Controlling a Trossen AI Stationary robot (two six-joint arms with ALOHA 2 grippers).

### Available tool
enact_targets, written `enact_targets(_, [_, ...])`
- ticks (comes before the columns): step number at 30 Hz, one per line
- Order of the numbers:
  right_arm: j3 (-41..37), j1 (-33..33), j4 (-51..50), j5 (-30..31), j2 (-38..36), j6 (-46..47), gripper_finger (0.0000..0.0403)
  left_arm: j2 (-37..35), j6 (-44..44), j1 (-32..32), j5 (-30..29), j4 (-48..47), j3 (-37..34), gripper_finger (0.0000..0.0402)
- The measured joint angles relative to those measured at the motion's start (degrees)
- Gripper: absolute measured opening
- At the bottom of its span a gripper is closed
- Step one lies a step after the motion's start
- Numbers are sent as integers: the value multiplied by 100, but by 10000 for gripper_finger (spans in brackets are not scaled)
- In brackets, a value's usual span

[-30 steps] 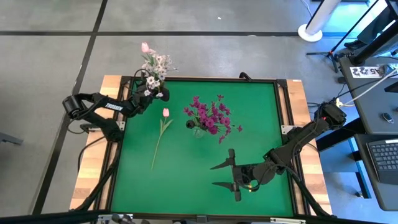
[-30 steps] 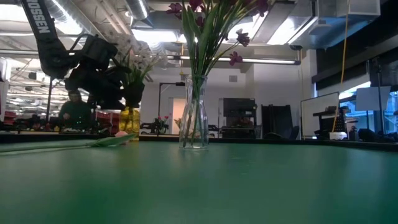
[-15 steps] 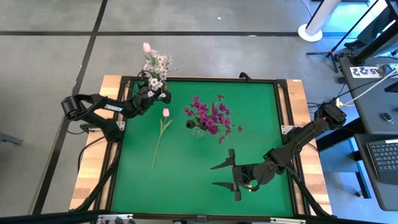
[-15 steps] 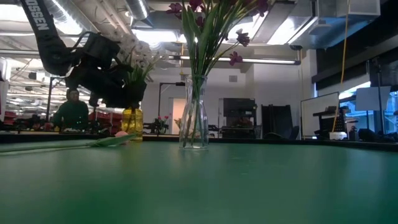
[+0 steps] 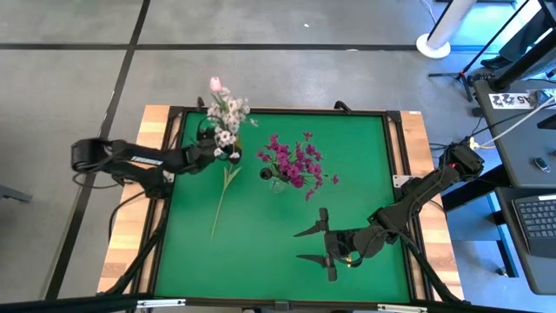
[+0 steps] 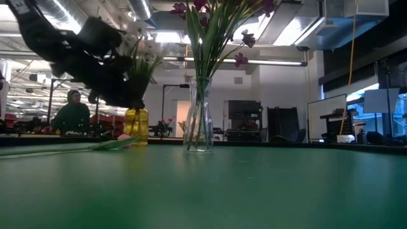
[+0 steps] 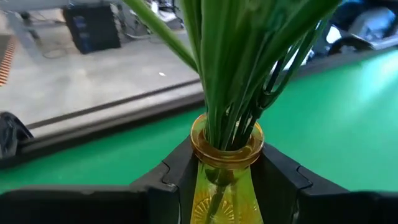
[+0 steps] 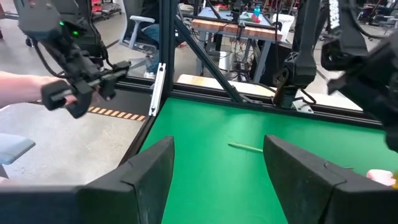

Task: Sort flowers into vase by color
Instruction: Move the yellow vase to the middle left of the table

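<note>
From above, the left claw (image 5: 228, 153) is clamped on the neck of a yellow vase (image 5: 233, 156) that carries white blossoms (image 5: 228, 116) and one pink tulip bud (image 5: 215, 83). A second ago this bunch sat closer to the far left corner of the green counter (image 5: 261, 252); now vase and claw have shifted toward the middle, and the left arm reaches farther out. A loose tulip (image 5: 222, 187) lies flat on the counter, its stem running toward the near edge, its head now hidden under the vase and claw. A clear vase (image 5: 276, 181) with the magenta flowers (image 5: 297, 161) stands near the centre, unmoved. The right claw (image 5: 315, 245) waits over the near right part of the counter, fingers spread and holding nothing, as before.

From counter height, the yellow vase (image 6: 135, 126) shows beside the clear vase (image 6: 198, 124), the left arm's dark bulk above it and lower than earlier. A person (image 6: 71, 114) sits in the room behind.

The left wrist view shows both dark fingers (image 7: 281, 180) pressed against the yellow vase (image 7: 224, 180) just under its rim, green stems (image 7: 233, 68) rising out of it.

The right wrist view shows its own fingers (image 8: 149, 171) wide apart with green counter (image 8: 211, 174) and part of the loose tulip's stem between them.
</note>
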Motion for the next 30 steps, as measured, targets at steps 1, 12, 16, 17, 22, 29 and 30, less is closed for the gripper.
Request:
enact_targets(1, [0, 0, -1, 1, 0, 23, 246, -178, -97, -138, -28, -258, -8, 122])
enact_targets(12, [0, 85, 15, -7, 0, 51, 246, -1834, -1663, -1491, -574, -3053, -33, 123])
enact_targets(16, [0, 103, 51, 1, 0, 49, 246, -1941, -2170, -2187, -610, -3128, -37, 123])
enact_targets(17, [0, 104, 50, 2, 0, 49, 246, -1946, -2294, -2362, -629, -3132, -37, 123])
enact_targets(22, [0, 109, 60, 0, 0, 47, 246, -1947, -2820, -3151, -773, -3155, -42, 123])
enact_targets(29, [0, 109, 95, 0, 0, 43, 246, -1947, -2879, -3829, -1140, -3415, -47, 123])
enact_targets(30, [0, 109, 115, 0, 0, 43, 246, -1945, -2878, -3883, -1170, -3483, -43, 123])
